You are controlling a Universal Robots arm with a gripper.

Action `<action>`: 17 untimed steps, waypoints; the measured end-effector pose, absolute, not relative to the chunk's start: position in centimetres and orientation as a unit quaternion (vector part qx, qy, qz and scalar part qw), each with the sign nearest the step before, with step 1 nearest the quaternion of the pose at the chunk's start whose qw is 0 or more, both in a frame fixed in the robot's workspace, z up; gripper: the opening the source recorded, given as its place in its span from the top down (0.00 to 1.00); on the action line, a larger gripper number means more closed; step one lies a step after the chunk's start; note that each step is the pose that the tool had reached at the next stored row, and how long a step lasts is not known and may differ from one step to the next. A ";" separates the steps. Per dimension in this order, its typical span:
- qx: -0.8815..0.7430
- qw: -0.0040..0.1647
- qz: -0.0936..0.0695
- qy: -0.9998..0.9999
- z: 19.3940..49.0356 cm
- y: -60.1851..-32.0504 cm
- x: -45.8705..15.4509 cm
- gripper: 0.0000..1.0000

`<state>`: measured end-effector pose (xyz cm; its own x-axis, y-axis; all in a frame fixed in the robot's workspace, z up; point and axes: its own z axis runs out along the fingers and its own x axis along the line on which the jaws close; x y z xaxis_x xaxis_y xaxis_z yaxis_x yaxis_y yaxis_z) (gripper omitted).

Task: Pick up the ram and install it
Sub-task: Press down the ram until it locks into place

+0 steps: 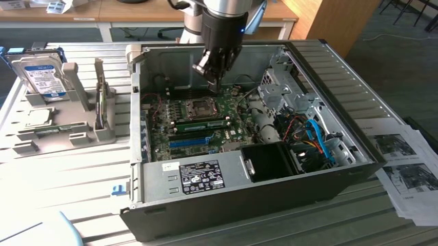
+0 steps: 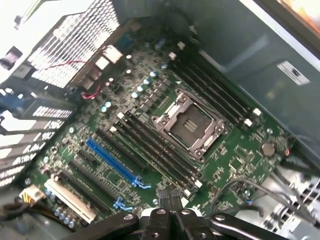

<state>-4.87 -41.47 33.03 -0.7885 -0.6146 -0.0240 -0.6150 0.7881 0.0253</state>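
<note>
Slatted table (image 1: 68,169), open PC case (image 1: 356,102); fingers (image 2: 159,220) pressed together over motherboard (image 1: 205,134). Ram (image 1: 204,123) likely light, stiff, fragile; best pinched by edges.

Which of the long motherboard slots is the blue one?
The blue slot lies among the black expansion slots, on the far side of the memory slots from the CPU socket; all the other long slots but a cream one are black.

Open room is left above the green motherboard (image 1: 198,128) (the case lid removed), hemmed by grey steel case walls (image 1: 140,102) and a silver drive cage (image 1: 284,84).
</note>
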 end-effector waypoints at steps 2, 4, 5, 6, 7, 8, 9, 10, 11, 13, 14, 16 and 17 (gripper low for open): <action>-0.307 0.008 0.016 0.951 33.0 -41.5 -4.9 0.91; -0.290 0.008 0.016 0.957 33.0 -41.5 -4.9 0.91; -0.282 0.008 0.016 0.959 33.0 -41.5 -4.9 0.91; -0.273 0.008 0.015 0.962 33.0 -41.5 -4.9 0.91; -0.264 0.008 0.015 0.964 33.0 -41.5 -4.9 0.91; -0.255 0.008 0.015 0.967 33.0 -41.5 -4.9 0.91; -0.246 0.009 0.015 0.969 33.0 -41.5 -4.9 0.91; -0.238 0.009 0.015 0.971 33.0 -41.5 -4.9 0.91; -0.229 0.009 0.015 0.973 33.0 -41.5 -4.9 0.91; -0.211 0.009 0.015 0.977 33.0 -41.5 -4.9 0.91; -0.202 0.009 0.015 0.979 33.0 -41.5 -4.9 0.91; -0.184 0.010 0.015 0.983 33.0 -41.5 -4.9 0.91; -0.176 0.010 0.015 0.984 33.0 -41.5 -4.9 0.91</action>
